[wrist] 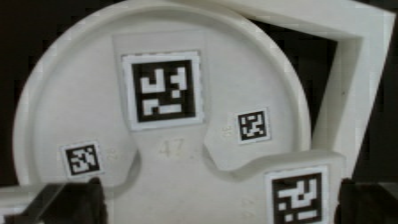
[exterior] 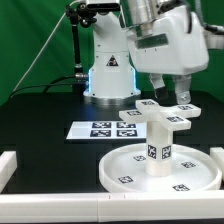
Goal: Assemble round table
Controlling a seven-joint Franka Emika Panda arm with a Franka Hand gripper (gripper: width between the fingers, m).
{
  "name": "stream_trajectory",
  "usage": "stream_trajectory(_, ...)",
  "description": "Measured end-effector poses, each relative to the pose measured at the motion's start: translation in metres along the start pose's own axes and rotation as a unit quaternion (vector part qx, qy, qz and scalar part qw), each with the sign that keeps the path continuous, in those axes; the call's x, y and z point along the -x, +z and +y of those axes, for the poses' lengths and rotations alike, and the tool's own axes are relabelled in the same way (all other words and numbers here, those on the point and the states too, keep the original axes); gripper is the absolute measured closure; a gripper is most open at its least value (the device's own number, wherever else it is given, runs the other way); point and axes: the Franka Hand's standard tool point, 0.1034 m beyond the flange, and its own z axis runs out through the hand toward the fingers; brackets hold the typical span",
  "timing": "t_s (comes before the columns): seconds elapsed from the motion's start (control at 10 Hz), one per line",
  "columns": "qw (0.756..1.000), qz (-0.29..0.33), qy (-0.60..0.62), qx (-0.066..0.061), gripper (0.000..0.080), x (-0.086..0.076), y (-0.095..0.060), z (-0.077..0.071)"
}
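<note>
Exterior view: the claw (exterior: pixel 183 97) hangs open and empty, jaws spread wide, above and slightly behind the cross-shaped foot (exterior: pixel 160 117). The foot sits on top of the short leg (exterior: pixel 158 146), and the leg stands upright on the hub of the round disc (exterior: pixel 160 172), which lies flat on the black table (exterior: pixel 40 110) near the front rail (exterior: pixel 60 206). The marker board (exterior: pixel 103 129) lies apart, toward the exterior view's left.

Procedure, as judged from this position: the foot appears placed but may not be seated or turned home. Lower the claw squarely over the foot's centre, close on two opposite arms, and turn without side load. Keep the leg vertical; any tilt may cock the joint or drag the disc across the table.

Limits of view: the joint between foot and leg is too small to inspect, so full seating cannot be confirmed. The fingertips are clear against the green backdrop and dark table behind them. In the wrist view, the disc (wrist: pixel 160 90) shows clearly, its rim in view at the top and sides; the foot (wrist: pixel 302 190) shows large, with two tagged arms in view.
</note>
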Motion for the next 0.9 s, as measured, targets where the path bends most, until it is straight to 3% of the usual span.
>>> stream_trajectory(0.4,0.985,0.000,-0.175,0.003,0.0150,-0.0022,0.0007,0.0015)
stream_trajectory(0.9,0.879,0.013,-0.475,0.046,0.0150,0.0007,-0.0010,-0.0027)
